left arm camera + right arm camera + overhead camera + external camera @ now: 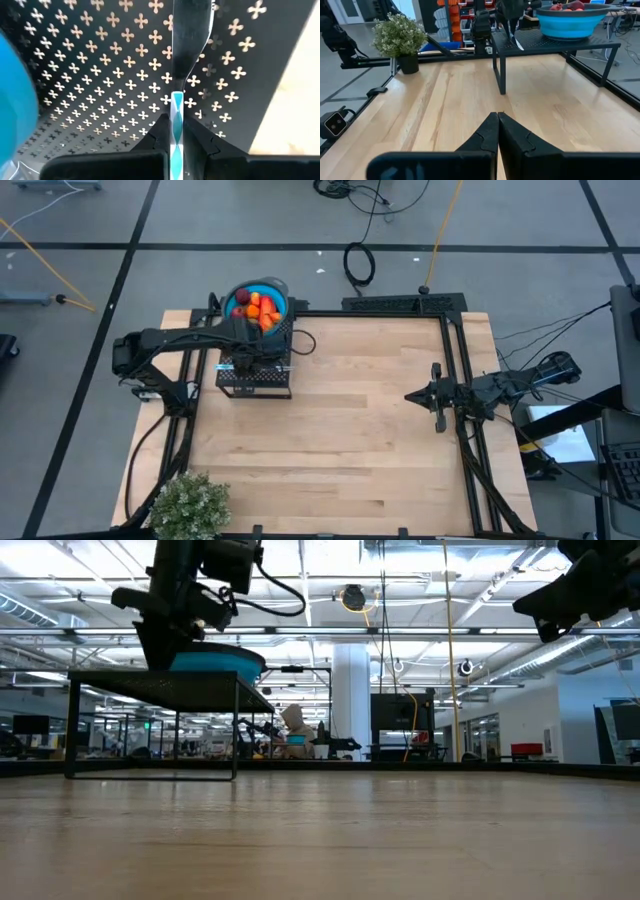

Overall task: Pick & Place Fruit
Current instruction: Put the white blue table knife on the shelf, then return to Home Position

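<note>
The fruit (258, 308), red and orange pieces, lies piled in a blue bowl (280, 288) on the far end of a black perforated stand (255, 383). My left gripper (176, 142) hovers over the stand's top, just near of the bowl, shut on a slim utensil (176, 125) with a white and teal striped handle and a metal blade (190, 35). The right wrist view shows the bowl (570, 25), the fruit (567, 6) and the utensil (515, 37) pointing down at the shelf. My right gripper (497, 131) is shut, holding nothing, above the table's right side (420, 395). My left gripper pinches the utensil's striped handle (176, 120) between its two fingers, which lie along it. The metal blade sticks out past the fingertips (205, 142), slanting down over the perforated shelf (100, 75). Whether the blade's end touches the shelf, I cannot tell.
A bushy green plant (190, 505) stands at the table's near left corner. Black frame rails (455, 360) run along the table's far and right sides. Bare wood (340, 450) lies between the stand and my right arm.
</note>
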{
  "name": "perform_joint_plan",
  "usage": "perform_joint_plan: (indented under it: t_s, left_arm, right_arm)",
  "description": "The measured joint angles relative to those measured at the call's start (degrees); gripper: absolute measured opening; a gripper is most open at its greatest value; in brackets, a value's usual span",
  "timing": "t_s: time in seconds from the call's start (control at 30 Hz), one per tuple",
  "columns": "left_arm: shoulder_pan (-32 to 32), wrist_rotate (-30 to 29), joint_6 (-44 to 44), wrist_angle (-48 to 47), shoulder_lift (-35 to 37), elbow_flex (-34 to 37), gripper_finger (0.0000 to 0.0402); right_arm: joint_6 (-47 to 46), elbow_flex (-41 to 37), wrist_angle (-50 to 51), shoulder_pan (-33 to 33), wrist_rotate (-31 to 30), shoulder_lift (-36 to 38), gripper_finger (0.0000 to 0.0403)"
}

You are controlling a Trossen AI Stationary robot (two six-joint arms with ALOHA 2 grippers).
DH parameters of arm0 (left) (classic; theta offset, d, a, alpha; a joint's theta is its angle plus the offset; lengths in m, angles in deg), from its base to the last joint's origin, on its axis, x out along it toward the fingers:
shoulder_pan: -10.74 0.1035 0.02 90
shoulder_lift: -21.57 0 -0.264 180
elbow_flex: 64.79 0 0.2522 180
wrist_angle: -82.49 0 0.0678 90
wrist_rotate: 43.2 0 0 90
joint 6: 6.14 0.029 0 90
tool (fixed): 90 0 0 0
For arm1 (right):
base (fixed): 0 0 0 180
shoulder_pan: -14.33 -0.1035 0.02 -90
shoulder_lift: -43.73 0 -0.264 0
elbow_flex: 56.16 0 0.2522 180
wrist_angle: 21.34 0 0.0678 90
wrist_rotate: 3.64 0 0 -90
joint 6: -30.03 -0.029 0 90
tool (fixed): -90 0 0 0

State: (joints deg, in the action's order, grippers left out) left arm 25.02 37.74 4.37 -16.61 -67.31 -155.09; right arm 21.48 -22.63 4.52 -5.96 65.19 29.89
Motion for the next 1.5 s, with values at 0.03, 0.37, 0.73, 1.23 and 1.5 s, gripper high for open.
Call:
perform_joint_plan:
  t_s: [0.03,0.37,0.73,1.23,1.5]
  left_arm:
    - [0.0,0.0,-0.33,0.23,0.0,0.59,0.0022]
    - [-0.04,-2.59,0.05,1.86,0.09,1.29,0.003]
    - [0.11,-3.57,1.55,3.36,0.04,1.35,0.003]
    - [0.28,-3.21,2.29,3.34,0.04,1.35,0.0042]
    - [0.28,-3.21,2.31,3.34,0.02,1.32,0.0093]
  right_arm:
    - [-0.25,0.0,0.0,0.0,0.0,0.0,0.0]
    - [-1.7,0.0,-0.26,0.0,0.21,-0.02,0.0]
    - [-2.76,0.0,-0.7,0.0,0.28,-0.02,0.0]
    - [-2.76,0.0,-0.7,0.0,0.42,-0.02,0.0]
    - [-2.76,0.02,-0.7,-0.02,0.42,-0.02,0.0]
